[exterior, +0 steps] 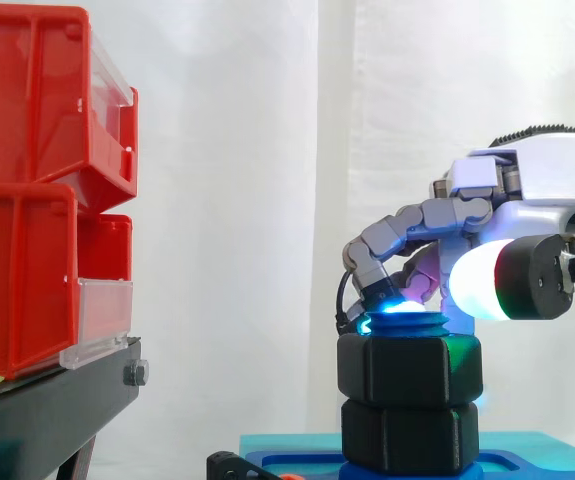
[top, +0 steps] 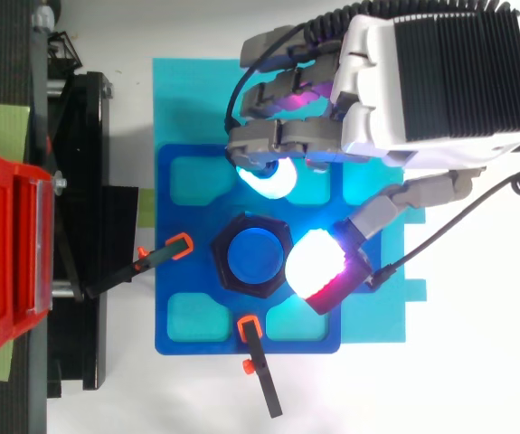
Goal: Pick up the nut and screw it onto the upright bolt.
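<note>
Fingers (top: 273, 181) of the white and grey robot hand (exterior: 547, 170) were bent downward and spread apart, gripping nothing. One cyan-glowing pad hovered on the far side of the upright blue plastic bolt (top: 255, 255). The white thumb pad sat just above the near right shoulder of the black hexagonal plastic nut (exterior: 410, 370). That nut sat high on the bolt, whose round top showed through it, and rested directly upon a second black hexagonal nut (exterior: 410, 435).

The bolt rose from a dark blue fixture plate (top: 162, 298) with pale recesses, laid on a cyan sheet (top: 187, 99) on the white counter (top: 477, 362). Black clamps with orange tips (top: 165, 253) pointed at the plate from its left and near sides. Well to the left, stacked red plastic bins (exterior: 27, 180) with clear fronts stood on a black stand (exterior: 47, 410). Their contents could not be made out.
</note>
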